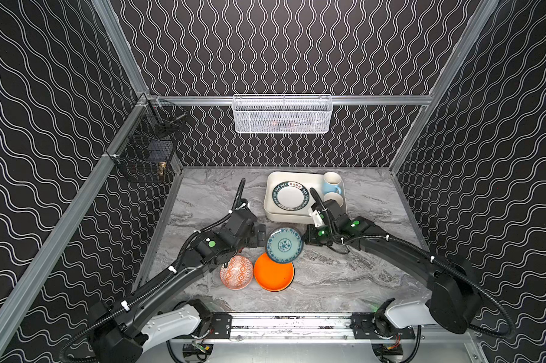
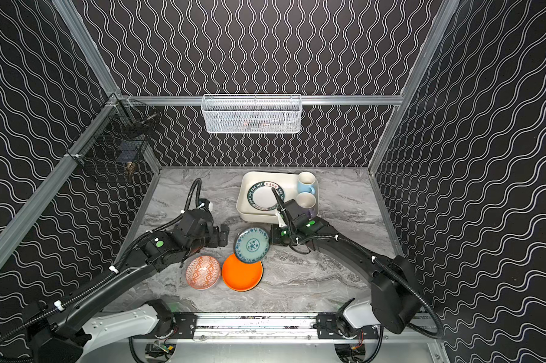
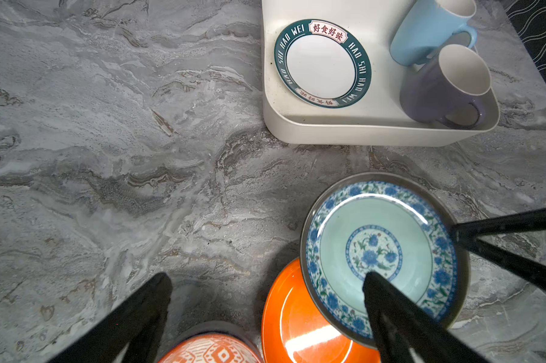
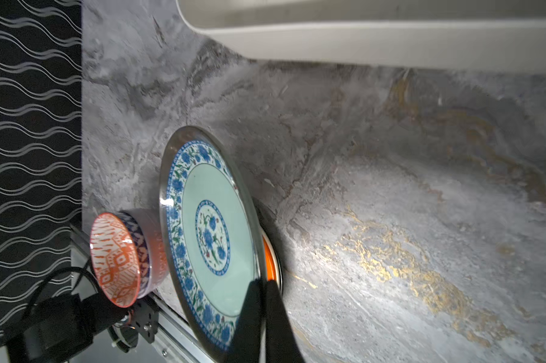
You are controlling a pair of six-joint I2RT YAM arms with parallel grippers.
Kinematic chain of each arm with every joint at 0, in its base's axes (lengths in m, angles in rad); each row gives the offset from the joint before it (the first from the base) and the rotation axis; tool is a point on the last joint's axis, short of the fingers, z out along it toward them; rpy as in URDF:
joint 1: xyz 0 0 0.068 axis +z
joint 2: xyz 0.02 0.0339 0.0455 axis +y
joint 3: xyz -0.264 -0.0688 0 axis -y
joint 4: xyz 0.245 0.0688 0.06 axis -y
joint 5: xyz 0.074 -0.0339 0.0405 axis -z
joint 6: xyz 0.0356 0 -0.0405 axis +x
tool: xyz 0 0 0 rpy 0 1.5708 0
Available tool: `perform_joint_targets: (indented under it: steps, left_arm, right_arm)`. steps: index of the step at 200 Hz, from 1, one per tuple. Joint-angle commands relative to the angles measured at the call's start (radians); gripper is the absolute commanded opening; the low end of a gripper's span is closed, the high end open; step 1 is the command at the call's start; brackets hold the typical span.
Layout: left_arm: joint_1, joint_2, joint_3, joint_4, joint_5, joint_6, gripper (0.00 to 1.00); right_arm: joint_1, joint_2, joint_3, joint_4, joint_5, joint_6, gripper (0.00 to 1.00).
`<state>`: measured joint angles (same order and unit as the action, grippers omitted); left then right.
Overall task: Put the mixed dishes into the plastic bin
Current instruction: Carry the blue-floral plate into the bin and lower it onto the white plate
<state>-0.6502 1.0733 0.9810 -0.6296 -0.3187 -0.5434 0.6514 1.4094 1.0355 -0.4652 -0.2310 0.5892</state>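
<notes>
Right gripper (image 4: 262, 301) pinches teal plate (image 4: 215, 226) rim, lifted over orange plate (image 1: 273, 273); left gripper (image 3: 265, 292) spread wide.

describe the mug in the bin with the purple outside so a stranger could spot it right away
Find the cream plastic bin at the back of the marble table. Two mugs stand along one end, beside the lettered plate. The lilac mug is the one nearer the arms; its neighbour is light blue.
</notes>
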Motion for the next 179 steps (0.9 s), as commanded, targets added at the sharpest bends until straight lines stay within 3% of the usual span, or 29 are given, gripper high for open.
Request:
perform_joint_targets:
  steps: [1, 62, 106, 179]
  left_arm:
    - [0.002, 0.006, 0.030, -0.016, -0.028, 0.031, 0.99]
    - [0.004, 0.046, 0.116, -0.017, -0.031, 0.059, 0.99]
    - [0.005, 0.117, 0.146, 0.015, -0.010, 0.082, 0.99]
    - [0.029, 0.172, 0.122, 0.072, 0.007, 0.099, 0.98]
  right_arm:
    - [-0.031, -0.009, 0.034, 0.010, -0.029, -0.017, 0.00]
    - [-0.191, 0.062, 0.188, 0.039, -0.069, -0.063, 0.00]
    - [-0.289, 0.280, 0.363, 0.053, -0.086, -0.090, 0.00]
    - [-0.320, 0.687, 0.690, -0.013, -0.092, -0.136, 0.00]
